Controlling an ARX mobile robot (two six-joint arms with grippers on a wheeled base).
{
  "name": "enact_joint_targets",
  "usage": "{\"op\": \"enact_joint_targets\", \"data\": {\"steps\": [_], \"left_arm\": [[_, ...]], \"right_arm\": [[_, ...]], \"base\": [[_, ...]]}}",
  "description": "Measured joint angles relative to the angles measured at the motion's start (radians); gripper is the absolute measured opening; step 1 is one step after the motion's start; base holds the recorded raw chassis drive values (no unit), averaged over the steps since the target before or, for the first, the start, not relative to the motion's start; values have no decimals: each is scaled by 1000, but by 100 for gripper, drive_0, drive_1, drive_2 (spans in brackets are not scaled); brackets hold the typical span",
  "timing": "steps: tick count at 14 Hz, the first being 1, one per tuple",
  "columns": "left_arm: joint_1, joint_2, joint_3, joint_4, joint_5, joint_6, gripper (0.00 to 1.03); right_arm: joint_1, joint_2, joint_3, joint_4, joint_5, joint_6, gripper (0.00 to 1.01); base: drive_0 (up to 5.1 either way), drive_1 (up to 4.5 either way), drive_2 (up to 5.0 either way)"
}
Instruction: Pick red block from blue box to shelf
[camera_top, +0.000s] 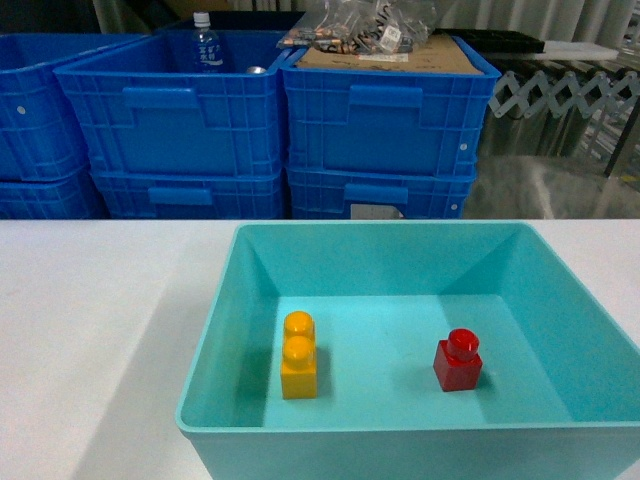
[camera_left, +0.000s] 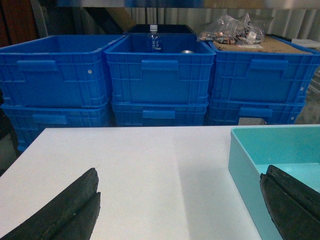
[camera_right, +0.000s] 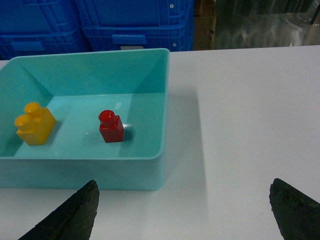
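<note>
The red block (camera_top: 458, 361) (camera_right: 110, 127) stands upright on the floor of the blue box (camera_top: 400, 240) (camera_right: 150, 165) (camera_left: 245, 160), right of its middle. An orange-yellow two-stud brick (camera_top: 299, 355) (camera_right: 34, 123) stands to its left in the same box. My left gripper (camera_left: 180, 200) is open over bare white table, left of the box's wall. My right gripper (camera_right: 185, 200) is open above the table just off the box's near right corner, with nothing between its fingers. Neither gripper shows in the head view. The shelf is out of view.
Stacked dark blue ribbed crates (camera_top: 240, 130) (camera_left: 157, 75) stand behind the white table (camera_top: 100, 330). One holds a bottle (camera_top: 206, 45), another has cardboard and plastic bags (camera_top: 370, 30) on top. Bare table lies left and right of the box.
</note>
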Motion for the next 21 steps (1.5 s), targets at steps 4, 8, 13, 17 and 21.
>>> {"op": "enact_joint_targets", "data": {"steps": [4,8,13,17,21], "left_arm": [[0,0,0,0,0,0,98],[0,0,0,0,0,0,98],[0,0,0,0,0,0,98],[0,0,0,0,0,0,98],[0,0,0,0,0,0,98]], "right_arm": [[0,0,0,0,0,0,98],[0,0,0,0,0,0,98],[0,0,0,0,0,0,98],[0,0,0,0,0,0,98],[0,0,0,0,0,0,98]], "base": [[0,0,0],[0,0,0],[0,0,0],[0,0,0],[0,0,0]]}}
